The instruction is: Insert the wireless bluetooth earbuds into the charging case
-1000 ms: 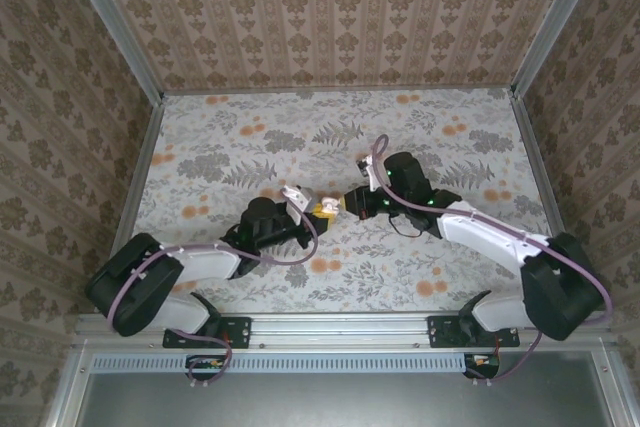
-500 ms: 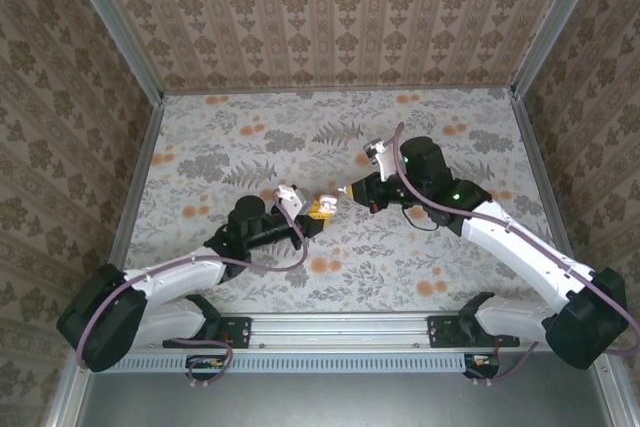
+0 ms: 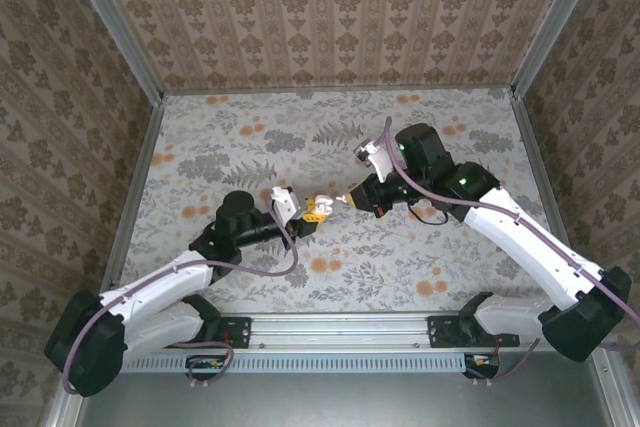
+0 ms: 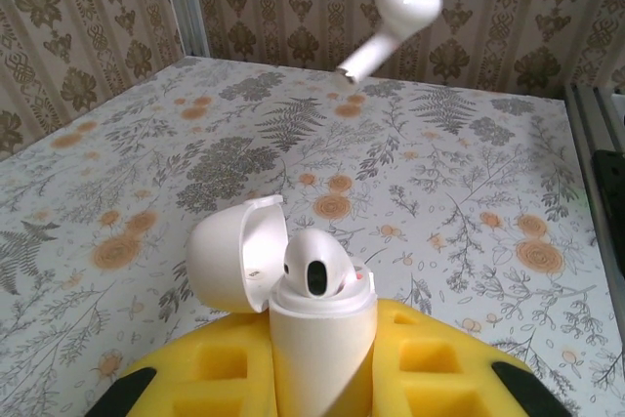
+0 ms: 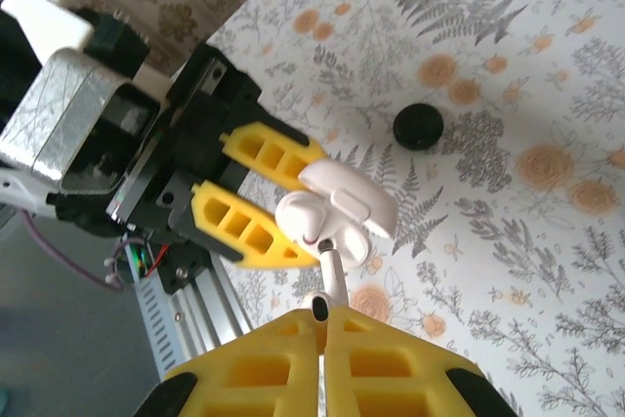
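Left gripper (image 3: 312, 210) is clamped on the white charging case (image 4: 322, 349), its yellow fingers pressed to either side of the body and holding it upright above the table (image 3: 250, 137). The left arm lies long and low, stretched from its base at the near left corner toward the middle. The case's lid (image 4: 234, 256) is swung open to one side, and a second earbud (image 4: 317, 266) sits in one socket.

The right arm climbs from its base at the near right, bends at a high elbow, and slopes down and leftward so that the two grippers face each other tip to tip near the table's centre. The right gripper (image 5: 325, 324) is closed on the head of a white earbud (image 4: 395, 7), whose stem juts out from between the yellow fingers toward the open case. From the left wrist, the earbud hangs above the case and clear of it. A small black round thing (image 5: 418, 126) lies on the table beyond the case.
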Controlling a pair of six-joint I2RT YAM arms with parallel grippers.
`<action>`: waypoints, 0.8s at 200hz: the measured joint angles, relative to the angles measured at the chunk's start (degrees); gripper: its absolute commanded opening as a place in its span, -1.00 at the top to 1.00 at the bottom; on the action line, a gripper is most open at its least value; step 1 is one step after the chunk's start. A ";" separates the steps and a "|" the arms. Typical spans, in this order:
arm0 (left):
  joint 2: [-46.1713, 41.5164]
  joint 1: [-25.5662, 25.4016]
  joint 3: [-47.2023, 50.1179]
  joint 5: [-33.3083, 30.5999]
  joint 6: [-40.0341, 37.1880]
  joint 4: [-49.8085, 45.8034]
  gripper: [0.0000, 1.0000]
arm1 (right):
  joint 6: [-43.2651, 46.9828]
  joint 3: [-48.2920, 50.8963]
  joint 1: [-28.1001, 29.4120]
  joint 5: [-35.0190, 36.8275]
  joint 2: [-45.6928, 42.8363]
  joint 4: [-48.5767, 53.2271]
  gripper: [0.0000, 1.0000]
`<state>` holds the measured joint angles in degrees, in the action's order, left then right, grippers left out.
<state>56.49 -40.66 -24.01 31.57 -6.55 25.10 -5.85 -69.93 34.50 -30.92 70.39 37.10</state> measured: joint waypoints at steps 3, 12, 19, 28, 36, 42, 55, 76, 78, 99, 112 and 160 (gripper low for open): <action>-0.04 0.11 0.00 0.15 -0.17 -0.09 1.00 | 0.31 -0.39 0.17 -0.04 0.26 0.59 0.86; -0.20 0.35 -0.17 0.48 -0.81 -0.68 1.00 | 1.03 -1.49 0.76 -0.02 0.98 2.19 0.86; -0.26 0.48 -0.33 0.85 -1.11 -1.20 1.00 | 1.44 -2.27 1.25 -0.02 1.55 3.19 0.86; -0.26 0.59 -0.68 1.44 -1.51 -1.97 1.00 | 1.99 -3.19 1.88 0.02 2.32 4.44 0.86; -0.26 0.59 -0.96 1.88 -1.88 -2.47 1.00 | 2.58 -3.93 2.40 0.07 3.04 5.33 0.86; -0.26 0.59 -1.09 2.16 -2.12 -2.69 1.00 | 2.91 -4.35 2.82 0.13 3.56 5.88 0.86; -0.26 0.59 -1.42 3.37 -2.32 -3.06 1.00 | 3.41 -5.01 3.43 0.46 4.39 6.97 0.86; -0.28 0.59 -1.75 4.87 -2.54 -3.06 1.00 | 4.46 -6.19 3.89 0.70 6.03 8.66 0.87; -0.31 0.59 -1.75 5.01 -2.56 -3.06 1.00 | 4.57 -6.29 3.93 0.74 6.21 8.81 0.88; -0.46 0.59 -1.75 6.14 -2.80 -3.08 1.00 | 5.55 -7.45 3.93 1.22 7.45 10.14 0.87; -0.74 0.59 -1.75 6.49 -3.08 -3.08 1.00 | 6.14 -8.39 4.02 1.86 7.93 11.37 0.88; -1.11 0.59 -1.75 7.41 -3.87 -3.10 1.00 | 8.35 -12.26 4.42 3.54 9.55 15.56 0.89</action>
<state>55.37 -40.07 -25.76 38.98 -10.41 22.00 2.50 -82.19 38.92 -27.38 79.94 52.66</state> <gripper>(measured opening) 0.188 0.061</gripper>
